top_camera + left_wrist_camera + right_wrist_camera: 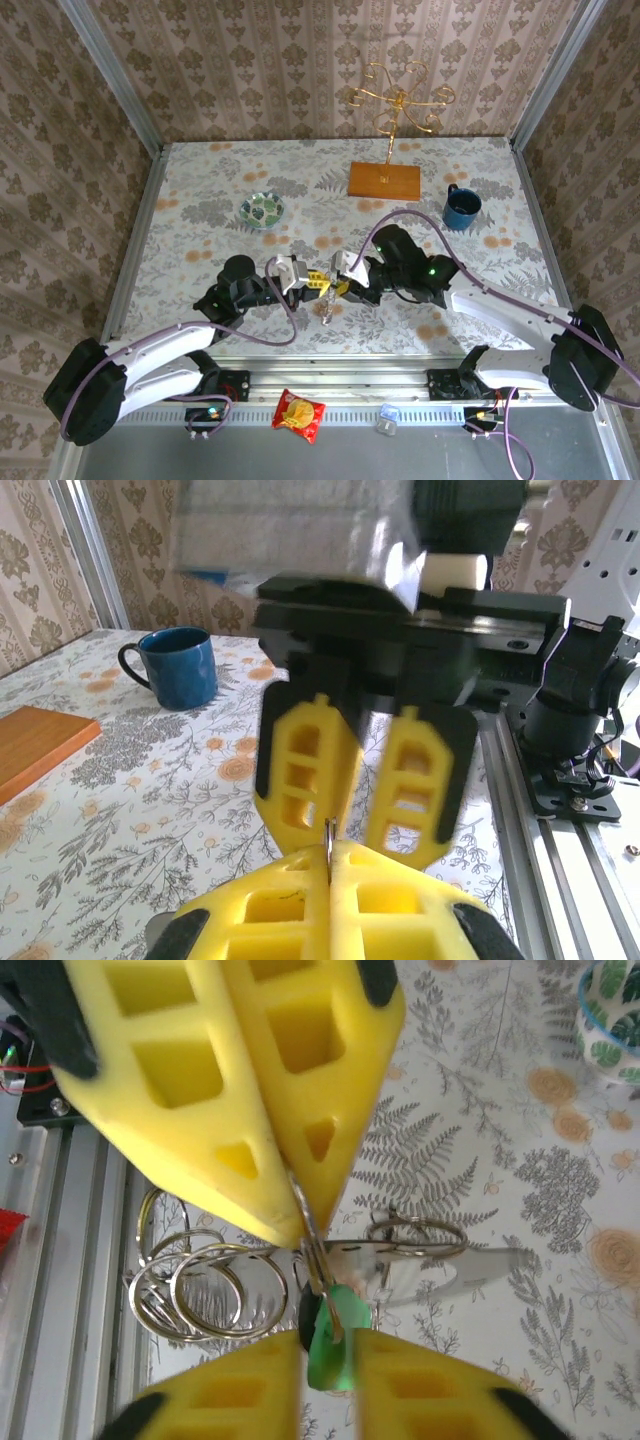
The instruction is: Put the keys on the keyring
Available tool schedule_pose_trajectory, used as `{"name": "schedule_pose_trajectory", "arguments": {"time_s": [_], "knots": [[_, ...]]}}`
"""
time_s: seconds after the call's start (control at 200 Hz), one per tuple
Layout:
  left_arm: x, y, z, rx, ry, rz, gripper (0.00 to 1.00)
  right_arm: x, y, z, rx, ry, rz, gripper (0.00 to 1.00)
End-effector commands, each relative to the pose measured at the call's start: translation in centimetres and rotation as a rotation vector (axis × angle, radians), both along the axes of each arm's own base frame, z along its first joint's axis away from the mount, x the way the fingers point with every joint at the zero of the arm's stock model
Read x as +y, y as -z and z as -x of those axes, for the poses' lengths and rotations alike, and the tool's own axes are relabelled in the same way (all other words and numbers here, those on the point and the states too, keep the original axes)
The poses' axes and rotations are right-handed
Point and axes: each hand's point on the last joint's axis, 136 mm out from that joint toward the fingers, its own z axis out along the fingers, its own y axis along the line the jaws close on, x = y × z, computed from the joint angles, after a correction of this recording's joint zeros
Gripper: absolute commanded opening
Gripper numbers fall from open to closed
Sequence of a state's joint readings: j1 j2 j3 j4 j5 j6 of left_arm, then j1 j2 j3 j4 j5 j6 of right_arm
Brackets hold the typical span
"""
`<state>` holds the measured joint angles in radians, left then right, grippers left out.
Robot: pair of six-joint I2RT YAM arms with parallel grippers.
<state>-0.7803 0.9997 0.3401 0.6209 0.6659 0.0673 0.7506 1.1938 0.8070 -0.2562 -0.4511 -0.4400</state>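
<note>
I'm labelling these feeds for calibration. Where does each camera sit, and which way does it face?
Top external: above and behind the bases, looking down on the table; left arm and right arm show.
Left wrist: faces rightward toward the blue mug; left pincer below, right pincer opposite.
Right wrist: looks down on key rings; right pincer below.
Shared: top and left wrist both show the mug.

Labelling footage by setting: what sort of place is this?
Probably a staged robot test booth, not a home: wallpapered panels in aluminium framing enclose a floral table with a mounting rail.

Bare table (190, 190) around bowl (262, 210), mug (462, 207)
</note>
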Motion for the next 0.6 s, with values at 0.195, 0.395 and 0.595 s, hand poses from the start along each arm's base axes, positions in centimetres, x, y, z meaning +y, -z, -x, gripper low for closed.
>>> {"name": "schedule_pose_trajectory", "arguments": {"time_s": [0.195, 0.395, 0.595], "knots": [[-0.2, -1.7, 1.2, -0.064, 0.061, 0.063, 0.00, -0.7, -4.1, 0.8, -0.083, 0.000, -0.151, 0.32], [-0.3, -1.9, 1.3, -0.061, 0.078, 0.078, 0.00, 0.6, -4.6, 0.4, -0.053, -0.018, -0.196, 0.28], [-0.3, -2.1, 1.5, -0.059, 0.087, 0.088, 0.00, 1.4, -4.7, 0.0, -0.041, -0.026, -0.224, 0.23]]}}
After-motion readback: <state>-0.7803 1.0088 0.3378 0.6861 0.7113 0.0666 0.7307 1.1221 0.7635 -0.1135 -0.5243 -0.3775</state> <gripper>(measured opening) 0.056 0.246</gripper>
